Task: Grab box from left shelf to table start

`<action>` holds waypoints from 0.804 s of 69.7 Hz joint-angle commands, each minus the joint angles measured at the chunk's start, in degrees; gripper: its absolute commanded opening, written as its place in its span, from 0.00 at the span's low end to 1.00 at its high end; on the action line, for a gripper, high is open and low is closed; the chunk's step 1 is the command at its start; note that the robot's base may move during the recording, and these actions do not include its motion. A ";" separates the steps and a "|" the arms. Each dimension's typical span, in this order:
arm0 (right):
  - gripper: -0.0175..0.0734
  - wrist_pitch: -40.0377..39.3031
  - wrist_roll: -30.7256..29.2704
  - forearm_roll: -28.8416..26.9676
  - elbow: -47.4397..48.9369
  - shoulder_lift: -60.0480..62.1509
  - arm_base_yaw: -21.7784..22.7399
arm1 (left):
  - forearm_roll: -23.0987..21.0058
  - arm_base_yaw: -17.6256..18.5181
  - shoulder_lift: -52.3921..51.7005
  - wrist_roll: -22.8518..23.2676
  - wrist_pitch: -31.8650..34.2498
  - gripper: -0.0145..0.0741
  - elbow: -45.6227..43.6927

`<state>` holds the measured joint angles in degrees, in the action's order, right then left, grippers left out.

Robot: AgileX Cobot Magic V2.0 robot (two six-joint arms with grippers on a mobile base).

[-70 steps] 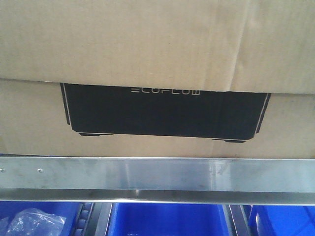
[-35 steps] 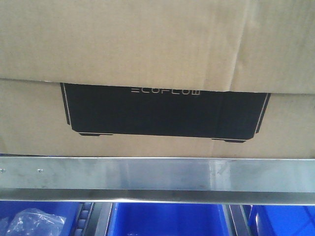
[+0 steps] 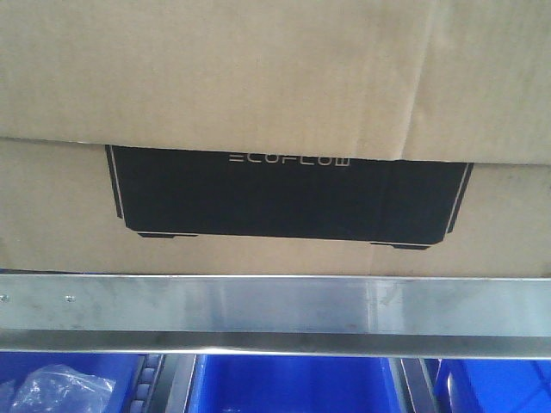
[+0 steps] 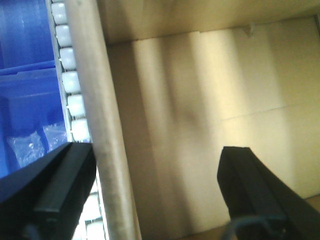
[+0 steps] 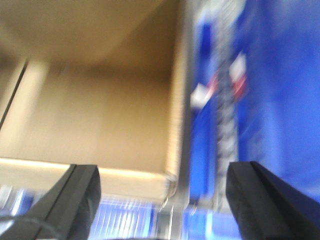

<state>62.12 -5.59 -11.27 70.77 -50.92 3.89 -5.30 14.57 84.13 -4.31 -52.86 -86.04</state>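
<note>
Both left gripper [image 4: 157, 187] and right gripper [image 5: 170, 200] wide open, empty, beside the box [image 3: 258, 86], unlifted at twelve o'clock above the left shelf [image 3: 275, 301] rail.

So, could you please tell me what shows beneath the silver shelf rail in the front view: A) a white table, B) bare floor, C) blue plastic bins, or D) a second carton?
C: blue bins fill the strip below the shelf rail, while the box sits above it.
</note>
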 commanded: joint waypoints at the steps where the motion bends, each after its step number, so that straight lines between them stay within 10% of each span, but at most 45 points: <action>1: 0.87 1.05 -1.04 -0.84 4.80 -5.37 0.20 | -0.22 0.41 -1.95 0.29 3.72 0.62 -2.13; 56: 0.87 -1.79 -1.04 0.57 21.05 -32.87 0.20 | 0.00 0.41 -1.38 0.29 10.72 0.62 -2.13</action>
<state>63.47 -6.08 -10.64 89.20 -84.09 3.89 -5.06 14.57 84.17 -4.31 -46.49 -86.04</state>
